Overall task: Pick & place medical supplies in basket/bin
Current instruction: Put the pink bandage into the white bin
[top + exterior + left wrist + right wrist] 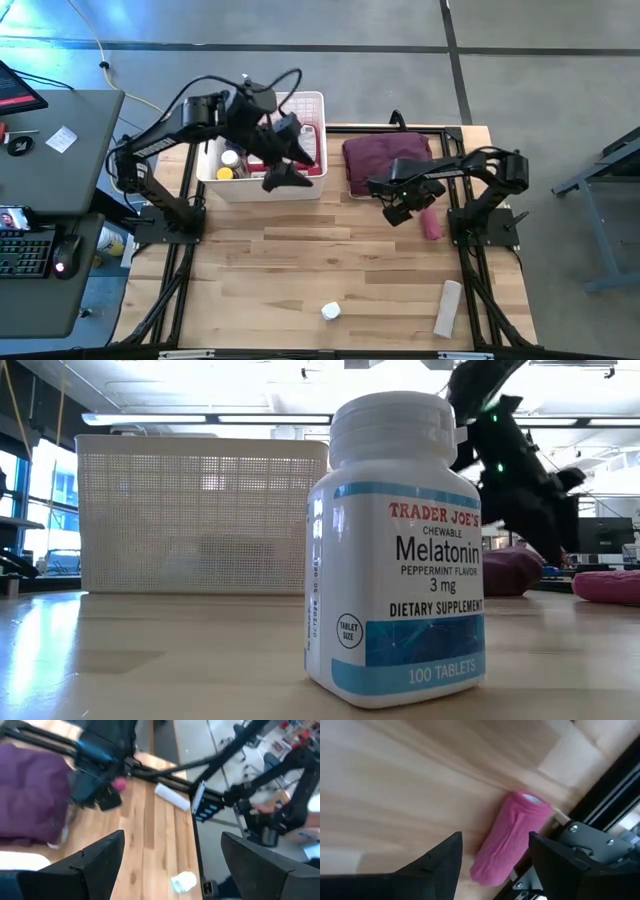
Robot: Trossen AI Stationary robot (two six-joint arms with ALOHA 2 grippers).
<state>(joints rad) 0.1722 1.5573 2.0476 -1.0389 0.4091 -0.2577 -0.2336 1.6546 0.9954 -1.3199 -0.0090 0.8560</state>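
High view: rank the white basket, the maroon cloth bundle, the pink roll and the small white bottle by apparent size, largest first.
1. white basket, partly hidden by the left arm
2. maroon cloth bundle
3. pink roll
4. small white bottle

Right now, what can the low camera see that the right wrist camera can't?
Only the low view shows the melatonin bottle up close, standing upright, with the white basket behind it. Only the right wrist view shows the right claw open above the pink roll, which lies on its side. Both show the wooden table.
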